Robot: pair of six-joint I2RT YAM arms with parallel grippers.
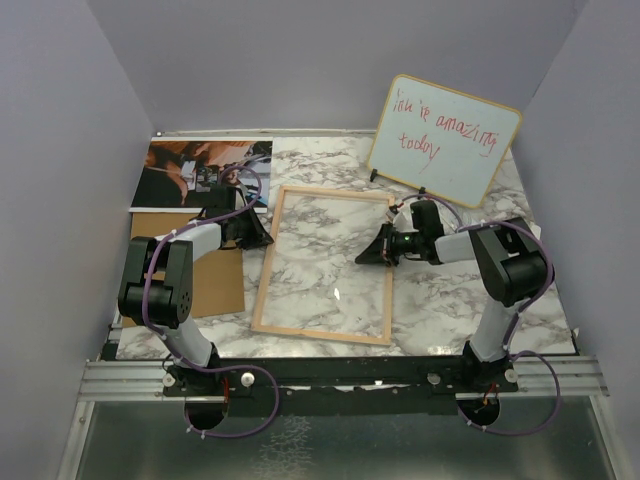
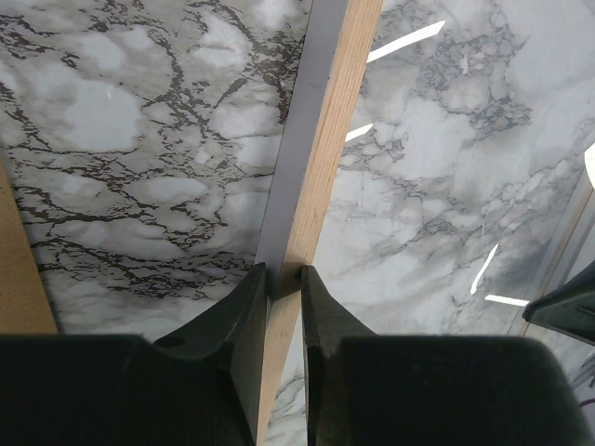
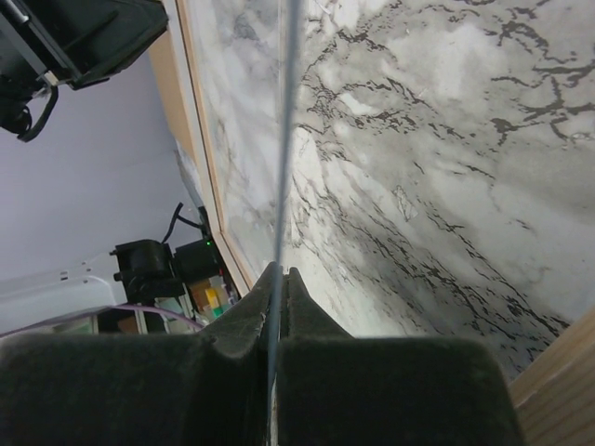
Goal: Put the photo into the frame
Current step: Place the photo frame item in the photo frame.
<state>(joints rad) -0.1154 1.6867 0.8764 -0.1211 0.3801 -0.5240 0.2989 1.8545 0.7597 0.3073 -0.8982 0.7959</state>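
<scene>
Treat the frame [image 1: 320, 333] as light and fairly stiff along its thin pale-wood rails but fragile at the clear pane, so hold by the rails only. Seems to lie flat in the middle of the marble table [image 1: 450, 300], pinched on the left rail by the left gripper [image 2: 284, 274] and on a thin right-side edge by the right gripper [image 3: 279, 274], pressed fully together. Expect the photo [image 1: 185, 170], a dark glossy print with white border at the far left corner, to be floppy and slippery.
</scene>
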